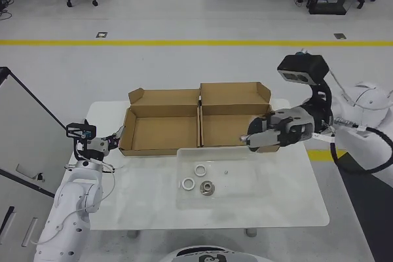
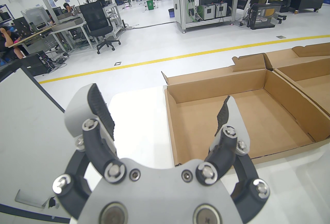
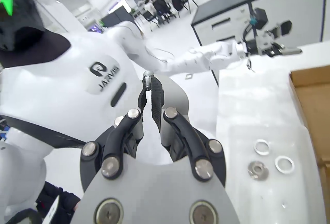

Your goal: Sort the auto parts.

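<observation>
Right gripper [image 1: 244,138], right of centre in top view at the front edge of the right cardboard box [image 1: 223,130], clamps a threaded bolt [image 3: 147,79] barely by one end, so it may slip into the clear tray [image 1: 268,187]; left gripper [image 2: 161,94] spread apart, mid-left.

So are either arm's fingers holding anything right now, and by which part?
The right gripper pinches a small bolt by one end between the tips of its fingers; the threaded end sticks out. The left gripper is open and empty.
</observation>
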Controlling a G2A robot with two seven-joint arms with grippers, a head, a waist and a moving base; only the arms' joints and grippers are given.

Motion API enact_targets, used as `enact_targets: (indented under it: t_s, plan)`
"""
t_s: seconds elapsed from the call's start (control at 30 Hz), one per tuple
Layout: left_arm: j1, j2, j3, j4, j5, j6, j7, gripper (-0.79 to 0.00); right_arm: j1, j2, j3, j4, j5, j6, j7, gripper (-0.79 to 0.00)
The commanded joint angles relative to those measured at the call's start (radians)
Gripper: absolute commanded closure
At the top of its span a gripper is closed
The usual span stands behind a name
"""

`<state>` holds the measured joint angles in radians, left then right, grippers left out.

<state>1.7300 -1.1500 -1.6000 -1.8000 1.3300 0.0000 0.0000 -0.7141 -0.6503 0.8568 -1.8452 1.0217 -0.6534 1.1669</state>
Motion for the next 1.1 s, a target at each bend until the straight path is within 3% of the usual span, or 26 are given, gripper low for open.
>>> enact_targets:
  t_s: [0.0, 0.3, 0.53, 0.87, 1.07]
  plan:
    - [0.0, 0.0, 0.0, 0.0, 0.0, 0.0, 0.0, -0.785, 0.007, -0.014, 0.009, -0.012, 0.073, -0.001, -0.001, 0.0]
    - [0.0, 0.0, 0.0, 0.0, 0.0, 0.0, 0.0, -0.785, 0.044, -0.12, 0.04, -0.048, 0.353, 0.069, 0.069, 0.0]
    - [0.0, 0.0, 0.0, 0.0, 0.0, 0.0, 0.0, -0.785, 0.047, -0.221, 0.067, -0.02, 0.47, 0.142, 0.142, 0.0]
    - [0.0, 0.0, 0.0, 0.0, 0.0, 0.0, 0.0, -0.785, 0.047, -0.221, 0.067, -0.02, 0.47, 0.142, 0.142, 0.0]
    - [0.0, 0.0, 0.0, 0.0, 0.0, 0.0, 0.0, -0.785, 0.018, -0.213, 0.11, -0.048, 0.223, 0.235, 0.042, 0.0]
